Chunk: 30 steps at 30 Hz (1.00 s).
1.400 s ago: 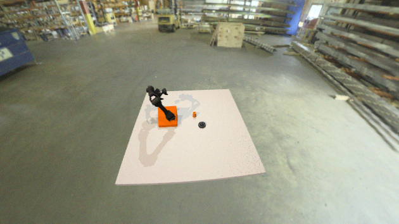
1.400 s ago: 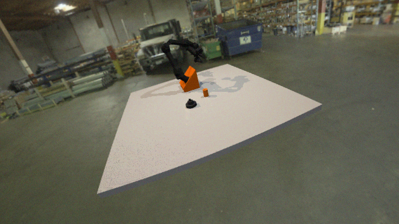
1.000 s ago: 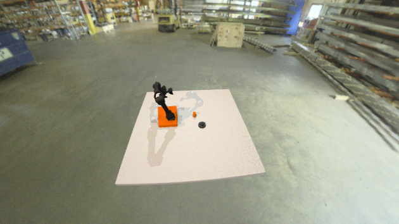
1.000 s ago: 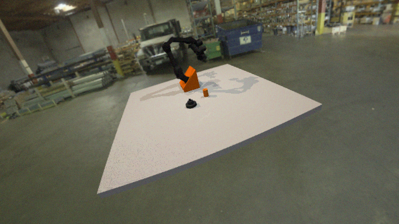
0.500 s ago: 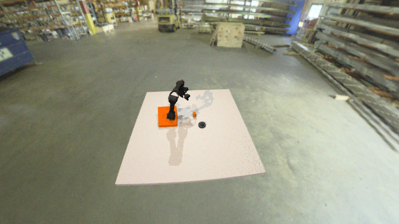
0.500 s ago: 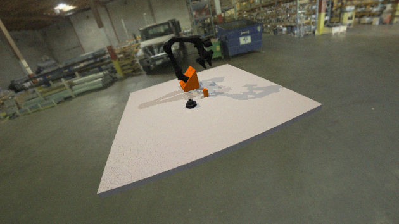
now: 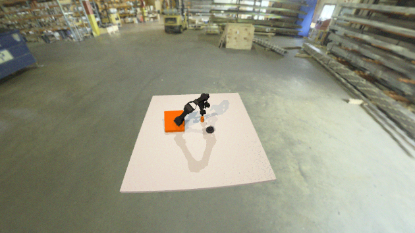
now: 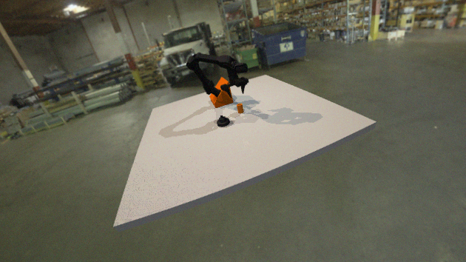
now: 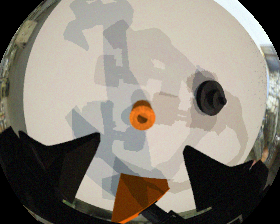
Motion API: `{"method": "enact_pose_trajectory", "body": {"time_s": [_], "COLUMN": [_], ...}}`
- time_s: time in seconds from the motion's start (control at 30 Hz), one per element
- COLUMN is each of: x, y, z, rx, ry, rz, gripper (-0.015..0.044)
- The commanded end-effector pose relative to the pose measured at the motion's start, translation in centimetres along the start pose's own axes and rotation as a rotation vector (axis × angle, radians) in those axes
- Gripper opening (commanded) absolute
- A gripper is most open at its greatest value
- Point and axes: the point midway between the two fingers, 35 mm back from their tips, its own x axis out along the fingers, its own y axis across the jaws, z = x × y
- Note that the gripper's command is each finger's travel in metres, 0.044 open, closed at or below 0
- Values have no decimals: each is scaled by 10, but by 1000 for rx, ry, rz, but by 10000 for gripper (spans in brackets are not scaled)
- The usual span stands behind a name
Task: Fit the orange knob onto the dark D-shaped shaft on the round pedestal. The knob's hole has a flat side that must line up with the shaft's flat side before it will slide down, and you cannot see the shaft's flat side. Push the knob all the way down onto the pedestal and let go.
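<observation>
The orange knob [image 7: 202,119] [image 8: 240,108] [image 9: 142,126] stands upright on the pale board, its dark hole facing up; the direction of the hole's flat side is too small to tell. The round black pedestal [image 7: 210,129] [image 8: 223,122] [image 9: 206,98] stands apart from it, right of the knob in the wrist view, with its shaft [image 9: 222,101] bare. The shaft's flat side cannot be seen. My gripper [image 7: 202,114] [image 8: 242,92] [image 9: 144,144] is open and empty, pointing down above the knob. In the wrist view the knob shows between and a little beyond the fingertips.
The pale board [image 7: 158,171] [image 8: 177,163] carries everything. The orange base block [image 7: 169,118] [image 8: 222,101] [image 9: 126,192] lies under the arm's foot, left of the knob in the top view. Arm shadows cross the board around the knob and pedestal.
</observation>
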Motion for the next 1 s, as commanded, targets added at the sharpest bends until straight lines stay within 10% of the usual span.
{"method": "enact_pose_trajectory", "body": {"time_s": [0.0, 0.97], "x": [1, 72], "y": [0, 1], "z": [6, 6], "rx": [28, 29], "ry": [4, 3], "rz": [-3, -4], "gripper": [440, 440]}}
